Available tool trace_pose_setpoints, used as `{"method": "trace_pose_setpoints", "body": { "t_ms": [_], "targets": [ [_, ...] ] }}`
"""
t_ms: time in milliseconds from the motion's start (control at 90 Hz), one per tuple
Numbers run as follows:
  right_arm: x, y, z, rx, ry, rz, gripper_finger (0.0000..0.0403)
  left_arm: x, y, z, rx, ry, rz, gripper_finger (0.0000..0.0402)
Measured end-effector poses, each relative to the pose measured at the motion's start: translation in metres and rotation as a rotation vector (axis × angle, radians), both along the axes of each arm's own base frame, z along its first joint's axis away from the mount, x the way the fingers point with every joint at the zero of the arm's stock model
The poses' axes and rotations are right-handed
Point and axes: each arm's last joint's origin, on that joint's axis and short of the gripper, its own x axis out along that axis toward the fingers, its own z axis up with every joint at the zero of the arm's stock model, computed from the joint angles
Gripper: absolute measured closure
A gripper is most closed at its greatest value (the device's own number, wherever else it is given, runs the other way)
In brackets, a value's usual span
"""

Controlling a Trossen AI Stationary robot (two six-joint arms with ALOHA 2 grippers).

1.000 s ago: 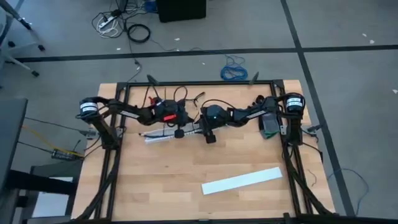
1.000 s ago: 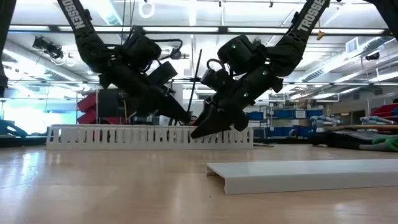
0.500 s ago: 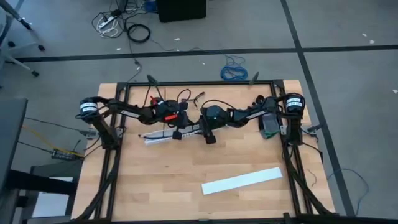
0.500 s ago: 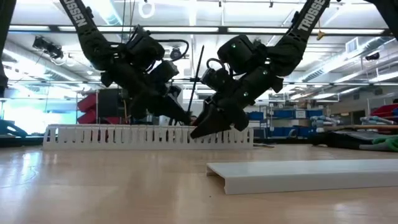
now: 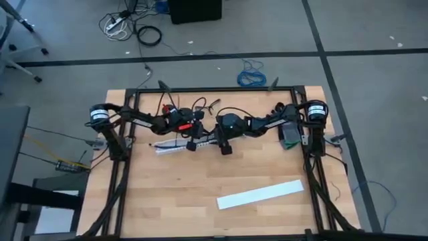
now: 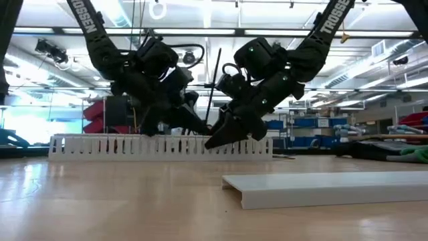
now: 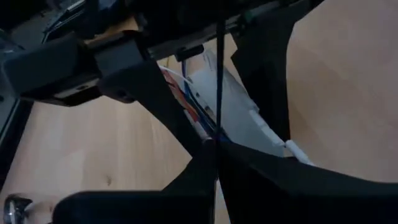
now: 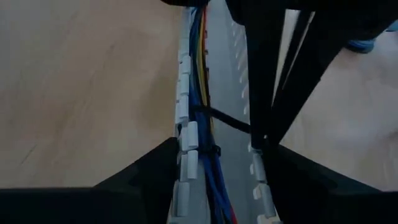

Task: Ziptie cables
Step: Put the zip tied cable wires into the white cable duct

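A light wooden table top [image 5: 174, 194] framed by black rails. A flat white rectangular cover strip [image 5: 260, 194] lies tilted near its front right. Beyond the table's far edge, on grey floor, rest a blue coiled cable [image 5: 252, 73], a black coiled cord [image 5: 149, 35] and a black box [image 5: 194, 10].
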Motion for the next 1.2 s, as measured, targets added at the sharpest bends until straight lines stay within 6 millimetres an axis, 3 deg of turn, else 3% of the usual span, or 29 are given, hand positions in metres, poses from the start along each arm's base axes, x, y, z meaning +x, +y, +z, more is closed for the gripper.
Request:
{"method": "trace_pose_setpoints", "body": {
  "t_ms": [856,1200],
  "targets": [
    [-0.0002,0.001,-0.0005,-0.002,0.007,0.013,0.0188,-0.0022,0.0083,-0.0002,0.084,0.025,0.112,0.0401],
    [0.0,0.0013,-0.0003,0.001,0.004,0.02,0.0188,-0.0016,0.0024,-0.002,0.068,0.046,0.07,0.0401]
  ]
}}
